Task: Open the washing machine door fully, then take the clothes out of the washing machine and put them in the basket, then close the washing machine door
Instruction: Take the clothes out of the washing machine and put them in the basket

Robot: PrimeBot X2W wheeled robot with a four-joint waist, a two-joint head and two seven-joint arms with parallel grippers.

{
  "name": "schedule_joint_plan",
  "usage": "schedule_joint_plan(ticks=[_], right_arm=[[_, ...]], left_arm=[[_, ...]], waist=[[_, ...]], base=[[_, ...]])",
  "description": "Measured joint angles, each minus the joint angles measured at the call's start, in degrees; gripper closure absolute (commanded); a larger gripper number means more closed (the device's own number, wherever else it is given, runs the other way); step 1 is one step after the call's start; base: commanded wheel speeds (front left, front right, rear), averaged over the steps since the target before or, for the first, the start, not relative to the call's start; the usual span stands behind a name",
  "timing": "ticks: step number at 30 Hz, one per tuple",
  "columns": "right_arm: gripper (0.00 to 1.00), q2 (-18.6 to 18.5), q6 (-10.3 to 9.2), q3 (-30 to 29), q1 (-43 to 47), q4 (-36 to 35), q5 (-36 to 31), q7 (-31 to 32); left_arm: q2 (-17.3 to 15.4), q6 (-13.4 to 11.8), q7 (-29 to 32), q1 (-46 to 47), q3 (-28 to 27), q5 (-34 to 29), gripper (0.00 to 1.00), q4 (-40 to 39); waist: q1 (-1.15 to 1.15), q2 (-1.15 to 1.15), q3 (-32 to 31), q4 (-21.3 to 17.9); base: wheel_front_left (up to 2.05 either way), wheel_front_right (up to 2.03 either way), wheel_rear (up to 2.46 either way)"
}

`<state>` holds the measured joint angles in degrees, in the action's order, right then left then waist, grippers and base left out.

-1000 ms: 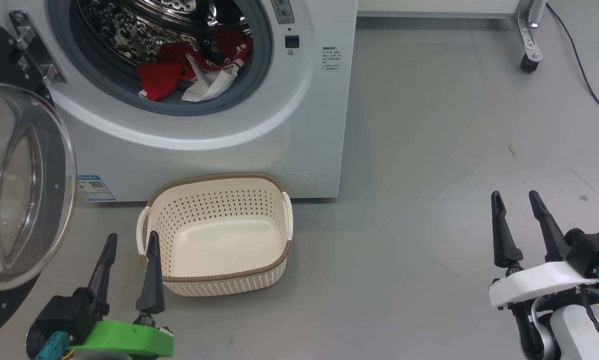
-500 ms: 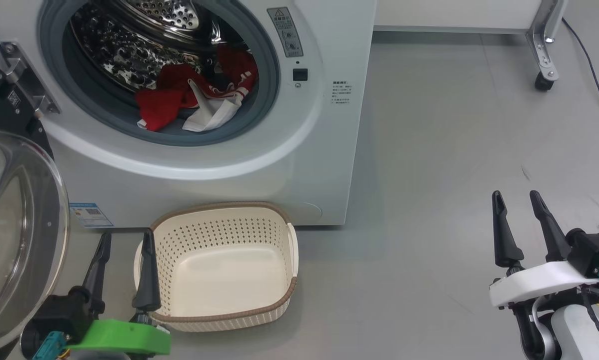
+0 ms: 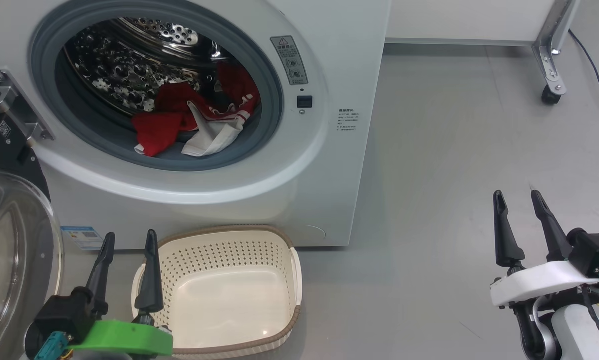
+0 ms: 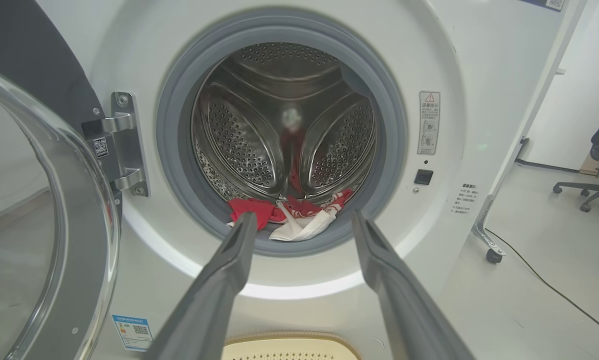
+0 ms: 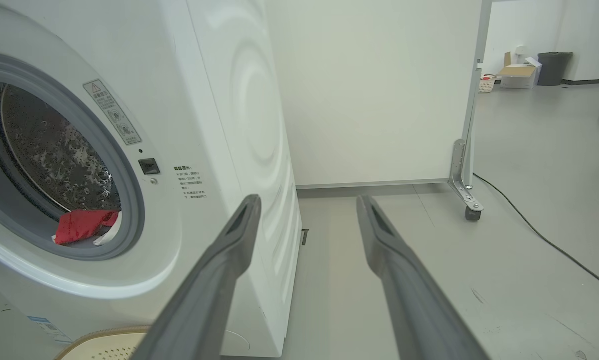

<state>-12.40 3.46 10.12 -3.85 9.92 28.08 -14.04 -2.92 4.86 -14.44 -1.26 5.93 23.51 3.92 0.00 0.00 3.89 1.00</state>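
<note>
**Head view.** The washing machine door (image 3: 9, 250) hangs swung wide at 9 o'clock. The clothes (image 3: 179, 125) lie heaped at the front lip of the drum (image 3: 124, 80), at 11 o'clock, with a white panel draping onto the grey gasket (image 3: 275, 100). The basket (image 3: 219, 255) stands empty on the floor (image 3: 429, 175) at 6 o'clock, just before the washing machine (image 3: 329, 190). The left jaws, at 7 o'clock beside the basket, are spread with nothing between them. The right jaws, at 4 o'clock over bare floor, are likewise spread.

**Handling (a judgement):** the garments look light, limp and apt to trail. A pinch on the raised red fold mid-heap should gather more than a hem would.
</note>
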Motion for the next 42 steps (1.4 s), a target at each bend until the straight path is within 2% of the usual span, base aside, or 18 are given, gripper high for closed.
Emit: schedule_joint_plan(ticks=[42], right_arm=[[0.0, 0.15, 0.54, -0.31, -0.01, 0.48, -0.18, -0.09]], left_arm=[[-0.02, -0.02, 0.0, 0.0, 1.57, -1.92, 0.0, 1.79]], waist=[[0.0, 0.0, 0.88, -0.17]], base=[[0.1, -0.11, 0.01]])
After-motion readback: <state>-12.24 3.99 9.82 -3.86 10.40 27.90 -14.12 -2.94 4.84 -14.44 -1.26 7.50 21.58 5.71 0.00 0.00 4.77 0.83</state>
